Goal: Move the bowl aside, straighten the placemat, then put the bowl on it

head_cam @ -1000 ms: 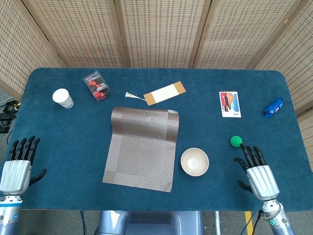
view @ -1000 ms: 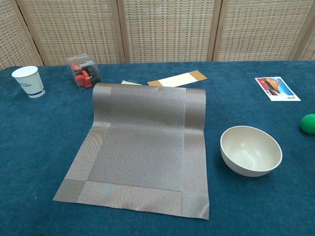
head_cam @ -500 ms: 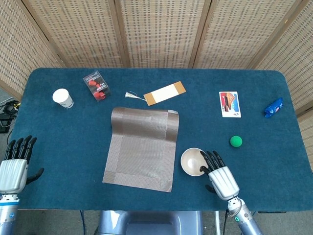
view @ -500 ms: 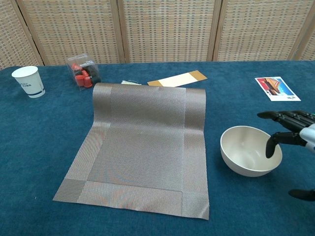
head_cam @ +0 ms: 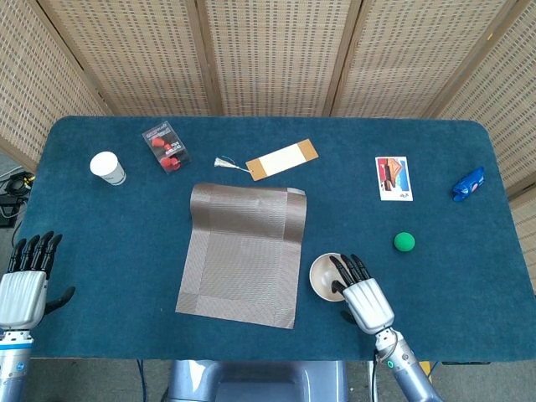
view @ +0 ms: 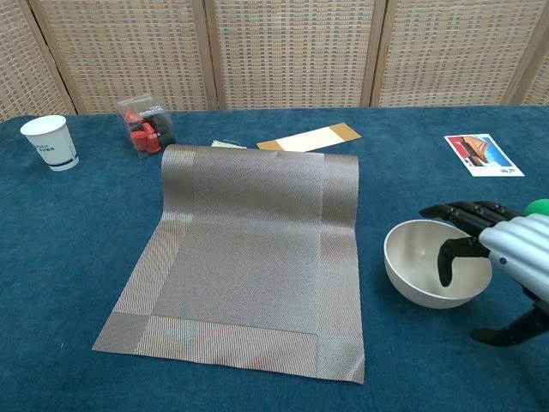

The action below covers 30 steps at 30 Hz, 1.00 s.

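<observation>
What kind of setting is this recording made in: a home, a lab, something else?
Probably a staged test bench, not a lived-in home. A table covered in blue cloth stands before woven screen panels, and unrelated props are spread out on it: a placemat, a bowl, a paper cup, a green ball.

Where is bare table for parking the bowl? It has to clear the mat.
Bare cloth lies right of the bowl, below the green ball, and left of the mat, below the cup. The far edge is crowded. The right hand reaches over the bowl.
</observation>
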Each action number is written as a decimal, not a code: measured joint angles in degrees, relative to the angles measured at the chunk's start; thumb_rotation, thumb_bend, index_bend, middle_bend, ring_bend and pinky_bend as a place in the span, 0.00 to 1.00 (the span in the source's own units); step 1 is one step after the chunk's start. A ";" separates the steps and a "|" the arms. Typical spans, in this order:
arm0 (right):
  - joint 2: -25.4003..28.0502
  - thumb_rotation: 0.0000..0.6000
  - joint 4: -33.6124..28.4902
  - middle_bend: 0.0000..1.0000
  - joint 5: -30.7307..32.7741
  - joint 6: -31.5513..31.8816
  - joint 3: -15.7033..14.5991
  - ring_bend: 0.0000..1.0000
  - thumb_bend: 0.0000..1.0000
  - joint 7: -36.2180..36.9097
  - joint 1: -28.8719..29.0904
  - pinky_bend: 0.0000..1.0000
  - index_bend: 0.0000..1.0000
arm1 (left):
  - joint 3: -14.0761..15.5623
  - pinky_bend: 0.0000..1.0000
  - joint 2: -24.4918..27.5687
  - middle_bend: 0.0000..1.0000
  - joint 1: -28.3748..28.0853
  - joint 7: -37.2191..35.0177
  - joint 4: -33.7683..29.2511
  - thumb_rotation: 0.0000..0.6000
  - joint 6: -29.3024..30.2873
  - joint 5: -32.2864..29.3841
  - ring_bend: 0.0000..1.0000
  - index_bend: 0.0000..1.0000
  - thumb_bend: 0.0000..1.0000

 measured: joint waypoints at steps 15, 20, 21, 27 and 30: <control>-4.23 1.00 5.01 0.20 2.59 -2.38 0.65 0.00 0.49 -0.64 2.10 0.14 0.65 | -1.28 0.00 -0.33 0.00 0.24 -1.13 0.68 1.00 -1.02 -0.02 0.00 0.00 0.20; -4.80 1.00 5.92 0.25 2.31 -1.50 0.58 0.01 0.50 0.03 2.34 0.15 0.70 | -1.39 0.00 -0.62 0.00 0.21 -0.69 0.90 1.00 -1.55 -0.01 0.00 0.00 0.20; -4.83 1.00 5.90 0.26 2.22 -1.35 0.58 0.01 0.50 0.18 2.40 0.16 0.71 | -1.42 0.00 -0.67 0.00 0.22 -0.70 0.90 1.00 -1.57 0.07 0.00 0.00 0.20; -4.81 1.00 6.24 0.27 2.11 -0.59 0.54 0.02 0.51 0.16 2.69 0.16 0.72 | -1.85 0.00 -0.55 0.00 0.39 -1.19 0.82 1.00 -1.63 0.01 0.00 0.00 0.20; -4.76 1.00 6.42 0.27 2.43 -0.37 0.63 0.02 0.51 -0.28 2.76 0.16 0.72 | -1.92 0.00 -0.52 0.00 0.42 -1.17 0.83 1.00 -1.86 -0.01 0.00 0.00 0.20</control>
